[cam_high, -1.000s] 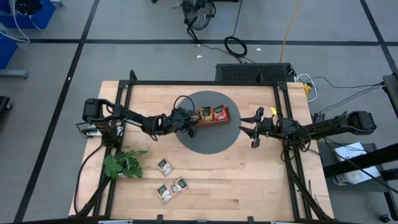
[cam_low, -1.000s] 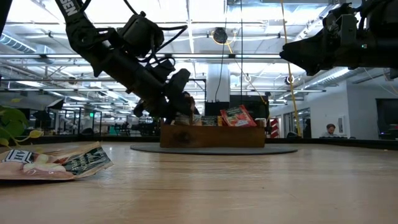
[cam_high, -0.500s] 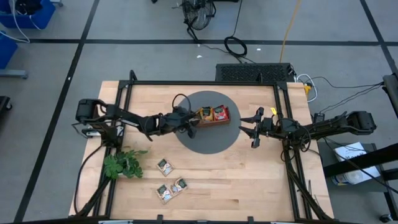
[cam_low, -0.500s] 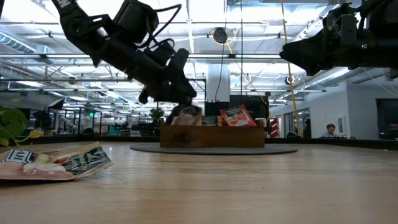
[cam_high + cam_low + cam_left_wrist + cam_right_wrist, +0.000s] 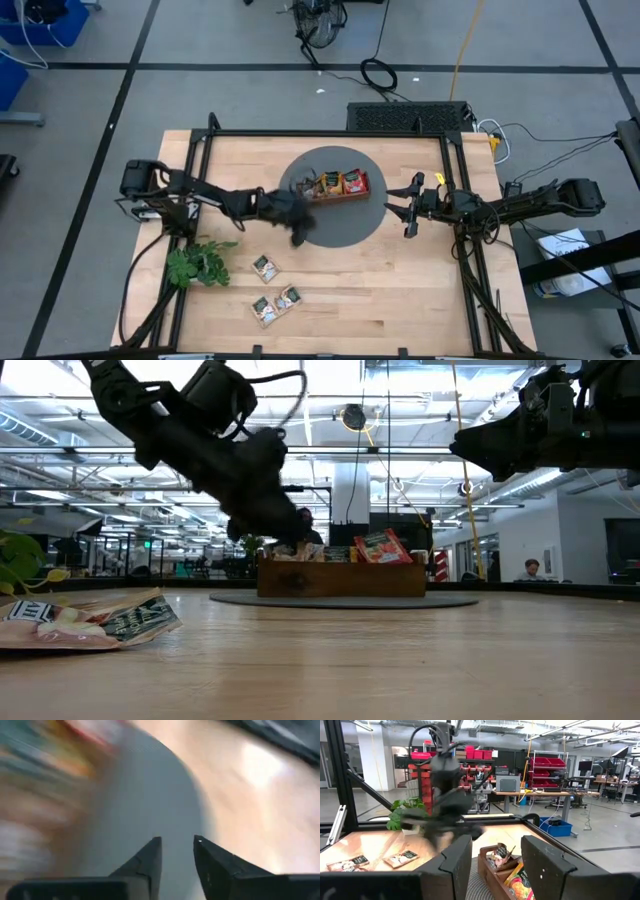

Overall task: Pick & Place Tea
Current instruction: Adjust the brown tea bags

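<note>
A brown wooden tray stands on a round grey mat. It holds tea sachets, among them an orange one and a red one. Three pale green-printed tea sachets lie flat on the table near its front edge. My left gripper hovers over the mat, just nearside of the tray's left end. Its fingers stand slightly apart with nothing between them. My right gripper waits open to the right of the mat, pointing at the tray.
A green leafy plant stands in a white pot at the table's left, near the loose sachets. Black frame rails run along the table's left, far and right sides. Bare wood lies between the mat and the front edge.
My left gripper has lifted off the tray's left compartment and swung toward the table's near edge, turning as it went; it shows blurred. A pale sachet stays leaning in that compartment.
</note>
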Robot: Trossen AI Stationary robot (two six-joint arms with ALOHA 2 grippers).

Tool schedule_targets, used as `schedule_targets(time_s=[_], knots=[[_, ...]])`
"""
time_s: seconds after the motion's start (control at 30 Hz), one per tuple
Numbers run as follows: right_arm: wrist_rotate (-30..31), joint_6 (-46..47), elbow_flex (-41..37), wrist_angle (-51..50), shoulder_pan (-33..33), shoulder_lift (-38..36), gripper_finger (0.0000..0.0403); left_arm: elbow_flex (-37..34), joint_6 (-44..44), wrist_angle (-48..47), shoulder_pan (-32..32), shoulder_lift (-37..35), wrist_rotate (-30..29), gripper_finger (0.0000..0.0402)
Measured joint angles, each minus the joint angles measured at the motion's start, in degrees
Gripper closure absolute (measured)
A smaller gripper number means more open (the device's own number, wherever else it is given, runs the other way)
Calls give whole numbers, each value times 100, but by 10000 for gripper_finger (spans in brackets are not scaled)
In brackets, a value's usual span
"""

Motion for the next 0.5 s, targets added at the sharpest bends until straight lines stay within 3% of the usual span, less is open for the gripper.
schedule_targets(time_s=[0.1, 0.17, 0.3, 0.5], knots=[[-1, 0, -2, 0, 1, 0, 248, 0, -423, -625, -299, 0, 1611, 314], [-1, 0, 0, 0, 1, 0, 248, 2, -1151, -1055, -557, 0, 2181, 325], [-1, 0, -1, 0, 0, 0, 248, 1, -2245, -2008, -1176, 0, 1833, 329], [0, 0, -1, -2, 0, 0, 248, 221, -3520, -3196, -1753, 0, 1404, 296]])
